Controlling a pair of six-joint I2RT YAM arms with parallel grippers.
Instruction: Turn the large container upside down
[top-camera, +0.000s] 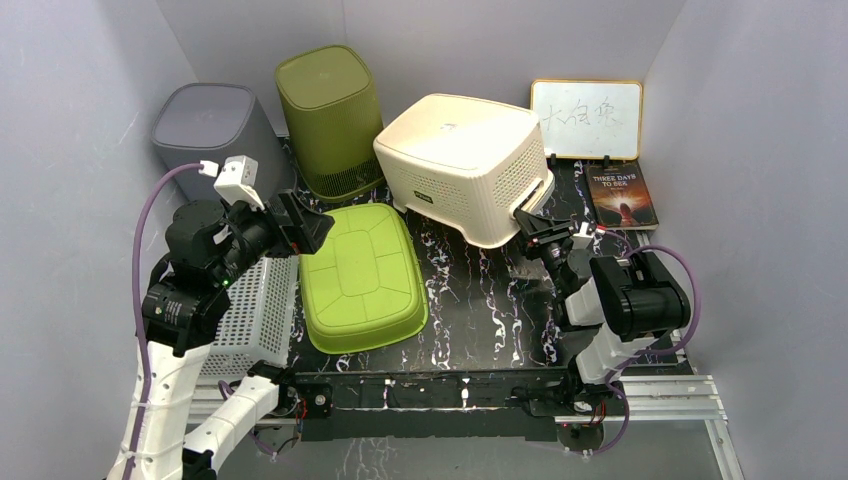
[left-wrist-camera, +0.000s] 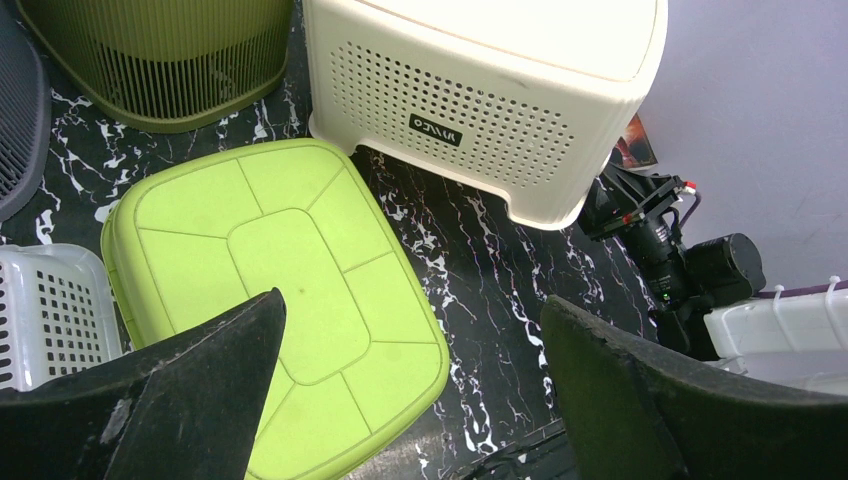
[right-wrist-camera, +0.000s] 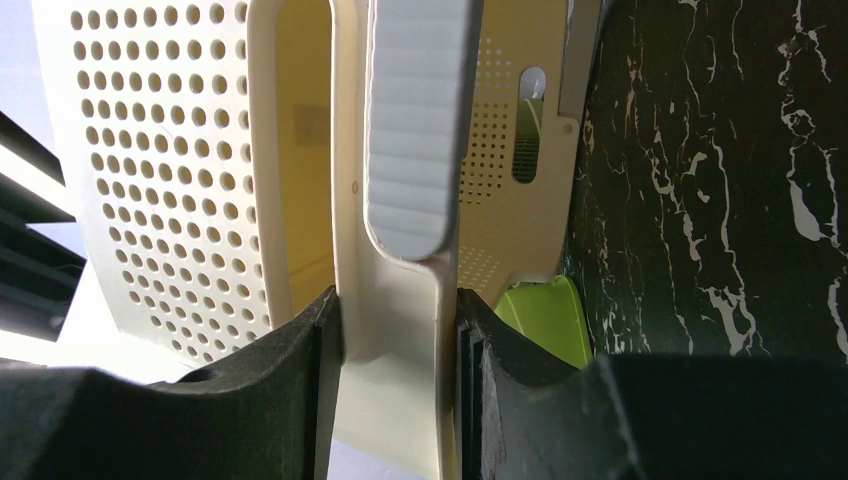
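And the large container (top-camera: 465, 150) sits bottom-up at the back-middle of the desk (top-camera: 470, 300), rim down, so the flip looks almost done, I'd say. R claw (top-camera: 530, 222) is at its near-right corner, 2 fingers (right-wrist-camera: 280, 400) either side of the cream rim strip below the grey handle (right-wrist-camera: 415, 120). Narrow gap, tight to the plastic; can't tell if it's pinching or just flanking. A rim edge is a sensible spot: good leverage for tipping. L claw (left-wrist-camera: 410, 330) hangs wide open w/ nothing in it, above the lime tub (top-camera: 360, 275), clear of the container.
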